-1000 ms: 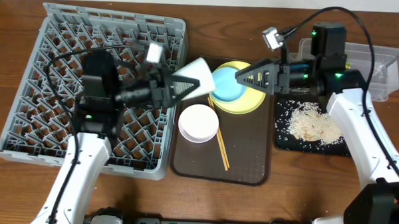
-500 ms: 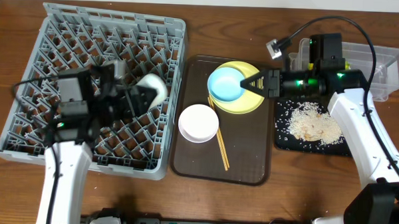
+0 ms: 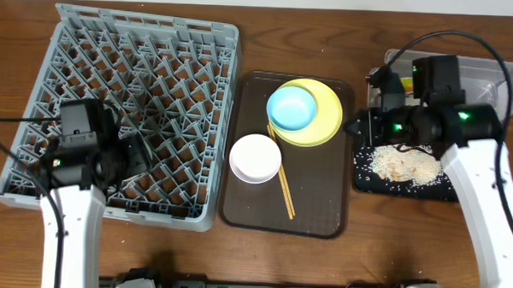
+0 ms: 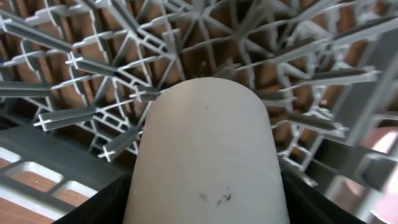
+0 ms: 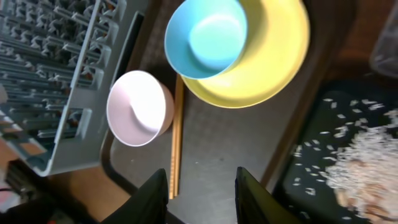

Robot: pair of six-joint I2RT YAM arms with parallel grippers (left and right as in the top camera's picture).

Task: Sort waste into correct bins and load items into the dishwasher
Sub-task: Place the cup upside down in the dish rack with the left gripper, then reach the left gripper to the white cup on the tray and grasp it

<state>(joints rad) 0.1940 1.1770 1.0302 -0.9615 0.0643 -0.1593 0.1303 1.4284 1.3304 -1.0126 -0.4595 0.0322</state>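
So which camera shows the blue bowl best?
The right wrist camera. The blue bowl looks biggest there, and you can see all of it, sitting on the yellow plate. The overhead camera also shows the whole bowl on the plate, only smaller. The left wrist camera shows none of it.

Left gripper: tilted downward, fingers clamped on the white cup.
Right gripper: facing down, jaws partly apart, empty.

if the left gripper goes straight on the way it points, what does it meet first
Probably the large grey plastic dish rack: the left gripper holds a small white cup aimed into its dividers, though depth is unclear.
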